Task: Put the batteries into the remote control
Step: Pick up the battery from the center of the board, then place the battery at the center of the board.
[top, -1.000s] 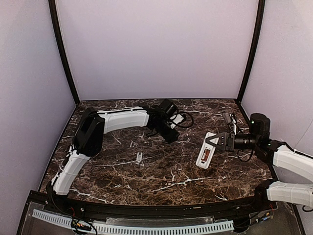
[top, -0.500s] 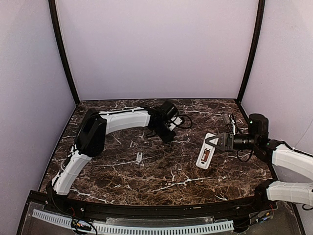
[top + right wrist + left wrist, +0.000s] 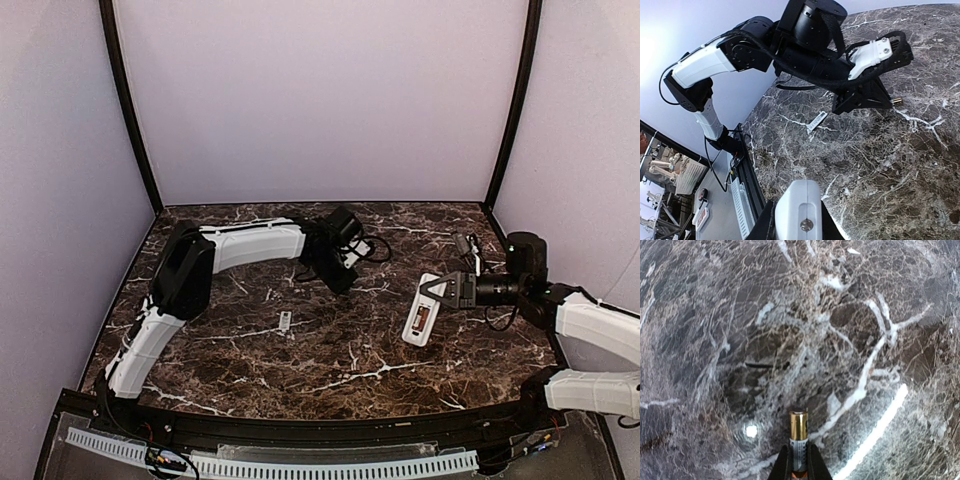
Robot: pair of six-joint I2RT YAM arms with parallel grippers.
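In the top external view, the remote control (image 3: 421,310) sits right of centre. It is a slim white bar, tilted, with its back facing up and a dark reddish recess in the middle of that back. The right gripper (image 3: 434,290) comes in from the right edge and is clamped on the remote's upper end. Whether the lower end touches the brown marble table (image 3: 300,370) I cannot tell. The left arm (image 3: 250,245) arcs from the lower left up to the centre, with the left gripper (image 3: 341,277) pointing down close to the tabletop, well apart from the remote. A small flat white piece (image 3: 285,321) lies on the table left of centre, below that gripper.

In the left wrist view, the left gripper (image 3: 799,456) shows at the bottom centre, its dark fingers (image 3: 784,466) pinched on a battery (image 3: 799,430). The battery has a gold cap pointing up the frame and a pale printed body. Marble fills the rest.

In the right wrist view, the remote control (image 3: 796,205) rises from the bottom centre as a rounded white end with a small round mark, gripped by dark fingers (image 3: 763,227) on either side. In the upper half the left arm (image 3: 705,62) stretches across, and the gold battery (image 3: 897,102) tip pokes from the left gripper (image 3: 888,102) just above the marble. The small flat white piece (image 3: 816,120) lies left of it.
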